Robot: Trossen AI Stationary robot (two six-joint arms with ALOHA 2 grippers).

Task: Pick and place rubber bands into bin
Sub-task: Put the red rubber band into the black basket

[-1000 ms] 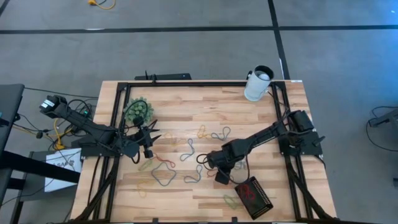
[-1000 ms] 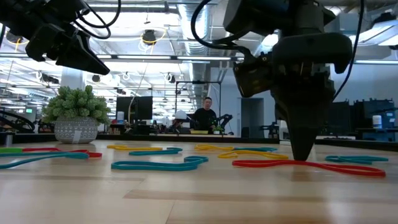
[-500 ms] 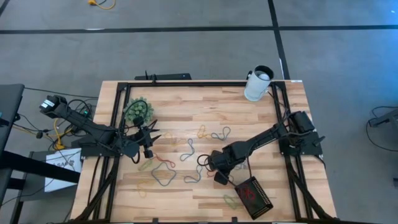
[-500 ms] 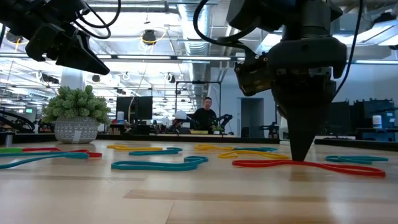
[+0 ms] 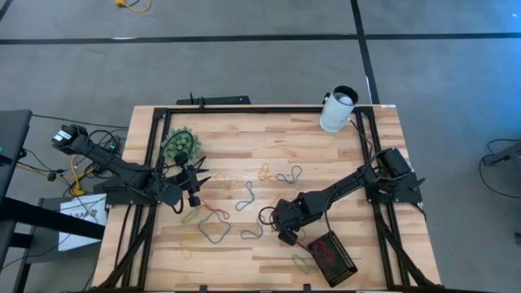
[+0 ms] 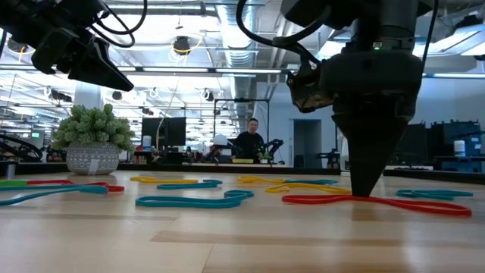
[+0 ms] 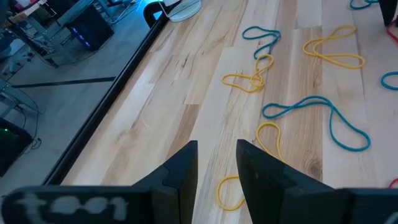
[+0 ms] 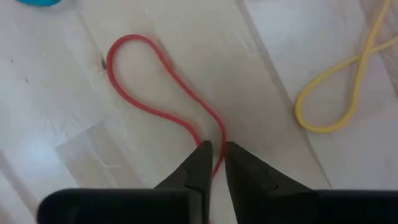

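Several rubber bands in red, teal, yellow and green lie flat on the wooden table [image 5: 244,155], among them a teal one [image 5: 245,196]. The black bin [image 5: 332,255] sits near the near right edge with red loops inside. My right gripper [image 5: 285,233] stands fingers-down just left of the bin, shut on a red rubber band [image 8: 155,99], its tips on the table [image 6: 364,192]. My left gripper [image 5: 195,192] hovers open above the table's left part [image 7: 217,155], over yellow bands [image 7: 249,81]. My right gripper pinches the red rubber band between its two fingertips at the narrow waist [image 8: 218,144] where two strands run close together. The fingers come from above, pointing down. The band lies flat and slack on the table, its loop [image 8: 127,56] spread out beyond the fingers.
A white cup [image 5: 338,108] stands at the far right corner and a small potted plant [image 5: 181,146] at the far left. A black frame [image 5: 244,108] runs round the table. A yellow band [image 8: 339,93] lies close to the right gripper. A person sits far behind the table [image 6: 250,140].
My right gripper has slid a short way toward the table's near left, keeping its fingers pointing down with the tips at the table on the red band. The band has stayed flat on the table.
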